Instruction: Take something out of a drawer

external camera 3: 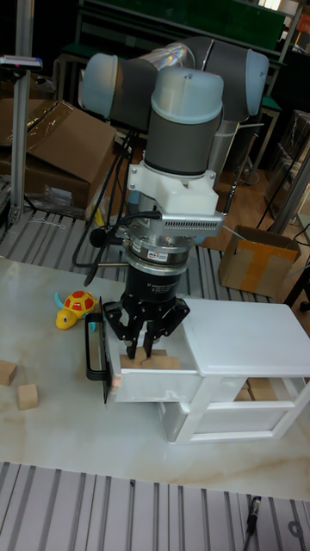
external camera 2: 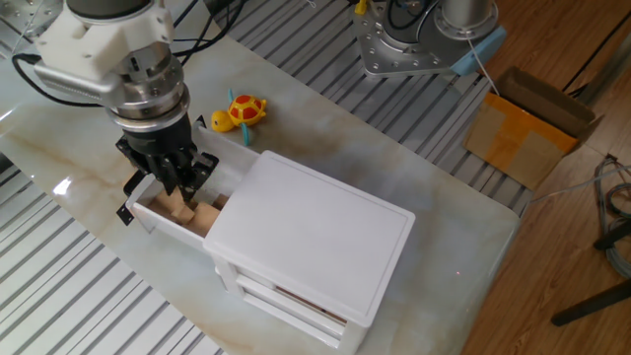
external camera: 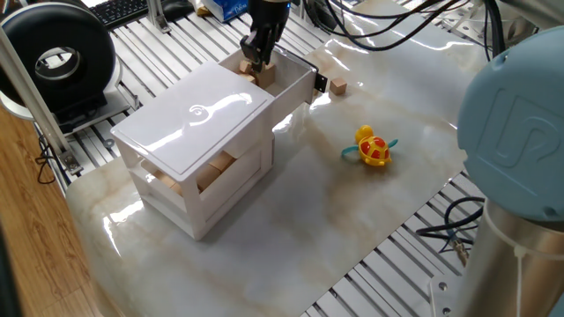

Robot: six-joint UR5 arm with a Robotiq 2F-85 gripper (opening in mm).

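Note:
The white drawer [external camera: 296,81] at the top of the two-tier box [external camera: 196,116] is pulled out, its black bar handle facing the table's middle. Wooden blocks [external camera: 265,76] lie inside it. My gripper [external camera: 256,60] reaches straight down into the drawer [external camera 2: 156,221], with its fingers drawn in around a wooden block [external camera 2: 183,208]. In the tall fixed view the fingertips [external camera 3: 131,351] dip below the rim of the drawer [external camera 3: 142,387]. How the fingers touch the block is mostly hidden.
A yellow and red toy turtle [external camera: 372,147] lies on the marble top beyond the drawer. A loose wooden block [external camera: 338,85] sits near the handle, and two show in the tall view [external camera 3: 27,396]. More blocks fill the lower tier [external camera: 208,173].

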